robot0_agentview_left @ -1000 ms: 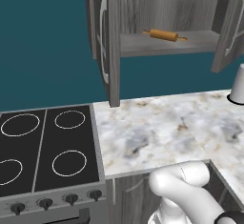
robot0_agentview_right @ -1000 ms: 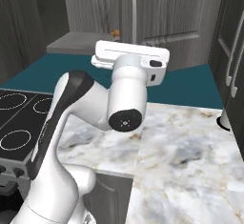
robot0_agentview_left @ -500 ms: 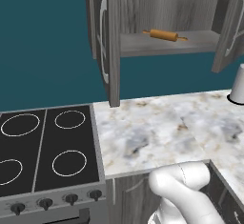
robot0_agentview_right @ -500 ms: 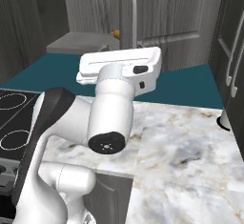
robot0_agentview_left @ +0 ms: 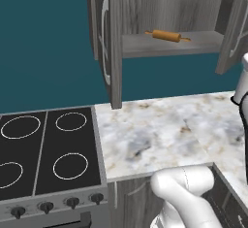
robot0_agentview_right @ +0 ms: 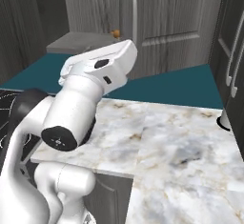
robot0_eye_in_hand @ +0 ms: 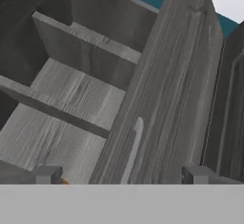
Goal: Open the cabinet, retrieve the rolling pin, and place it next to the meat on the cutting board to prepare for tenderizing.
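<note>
while the pincer gapes, the rolling pin lies just beside its tip.

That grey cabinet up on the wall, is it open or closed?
Open. Both doors of the cabinet are swung outward, and the rolling pin lies in plain sight on its inner shelf.

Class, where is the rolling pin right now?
In the left base view the rolling pin lies on the bottom shelf of the open cabinet, above the marble counter, right of the stove.
</note>
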